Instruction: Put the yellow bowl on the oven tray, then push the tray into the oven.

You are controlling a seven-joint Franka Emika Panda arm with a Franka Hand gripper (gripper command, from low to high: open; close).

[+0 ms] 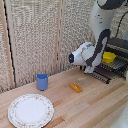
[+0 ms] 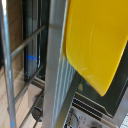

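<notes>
The yellow dish (image 1: 108,57) is a small bright-yellow bowl resting on the baking sheet (image 1: 104,74), a dark ribbed rack that sticks out of the oven (image 1: 120,46) at the exterior view's right. My grabber (image 1: 90,68) is low at the near edge of the baking sheet, beside the dish. Its fingers are too small and dark to make out. In the wrist view the yellow dish (image 2: 95,45) fills much of the picture, with the baking sheet's metal bars (image 2: 56,75) running past it. No fingers show there.
A blue cup (image 1: 42,81) stands on the wooden table. A large white patterned plate (image 1: 30,110) lies at the front. A flat orange-yellow oblong piece (image 1: 75,87) lies mid-table. A woven screen backs the scene. Oven knobs (image 2: 75,118) show in the wrist view.
</notes>
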